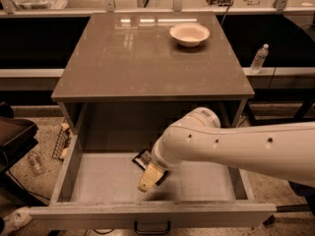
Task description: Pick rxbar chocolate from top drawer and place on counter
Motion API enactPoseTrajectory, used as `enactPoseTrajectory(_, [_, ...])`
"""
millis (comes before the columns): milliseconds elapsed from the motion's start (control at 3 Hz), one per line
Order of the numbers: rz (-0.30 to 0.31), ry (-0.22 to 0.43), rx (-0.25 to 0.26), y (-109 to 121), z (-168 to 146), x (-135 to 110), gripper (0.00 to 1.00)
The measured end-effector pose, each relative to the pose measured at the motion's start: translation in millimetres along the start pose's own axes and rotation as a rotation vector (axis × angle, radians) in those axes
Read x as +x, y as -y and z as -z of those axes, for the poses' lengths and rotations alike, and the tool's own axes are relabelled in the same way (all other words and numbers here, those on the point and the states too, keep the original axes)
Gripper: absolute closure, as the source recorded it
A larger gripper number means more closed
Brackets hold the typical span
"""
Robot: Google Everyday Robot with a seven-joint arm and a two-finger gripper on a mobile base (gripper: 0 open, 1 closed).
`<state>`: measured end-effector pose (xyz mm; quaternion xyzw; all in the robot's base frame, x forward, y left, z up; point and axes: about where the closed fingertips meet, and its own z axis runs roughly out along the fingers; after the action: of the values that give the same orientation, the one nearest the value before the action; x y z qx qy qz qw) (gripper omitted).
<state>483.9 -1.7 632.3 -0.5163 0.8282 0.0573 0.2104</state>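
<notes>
The top drawer stands pulled open below the counter. The rxbar chocolate, in a black wrapper, lies on the drawer floor near the middle, partly covered by my arm. My gripper reaches down into the drawer just in front of the bar, its pale fingers pointing at the floor. Whether it touches the bar is hidden.
A white bowl sits at the counter's back right. A plastic bottle stands on a ledge to the right. A railed shelf runs along the back. My white arm crosses the drawer's right half.
</notes>
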Motion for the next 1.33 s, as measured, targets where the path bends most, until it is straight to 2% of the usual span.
enactPoseTrajectory(667, [-0.162,-0.063,-0.071,-13,-46,3,0.0])
enactPoseTrajectory(1000, [-0.24,-0.075,-0.117,-22,-66,7,0.33])
enactPoseTrajectory(1333, [-0.24,-0.075,-0.117,-21,-58,3,0.56])
